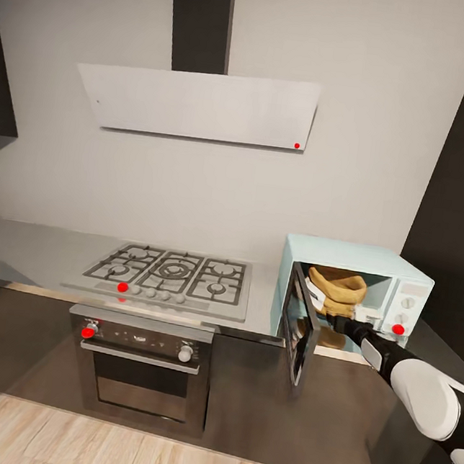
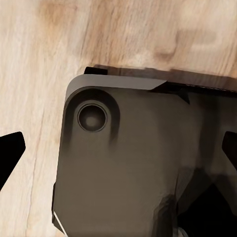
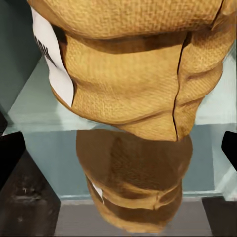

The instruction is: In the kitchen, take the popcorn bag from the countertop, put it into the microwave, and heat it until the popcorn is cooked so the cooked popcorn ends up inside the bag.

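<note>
Popcorn bag (image 1: 336,291), mustard woven sack with white band, lies inside microwave (image 1: 401,270); right jaws spread, released.

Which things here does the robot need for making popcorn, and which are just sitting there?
Needed for the job:
popcorn bag, lying inside the microwave
microwave, door open
right gripper, at the microwave's opening
countertop

Just there:
gas hob
oven
extractor hood
wooden floor

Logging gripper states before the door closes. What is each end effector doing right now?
Left end effector: open, holding nothing.
Right end effector: open at the microwave, the popcorn bag just ahead, not gripped.
</note>
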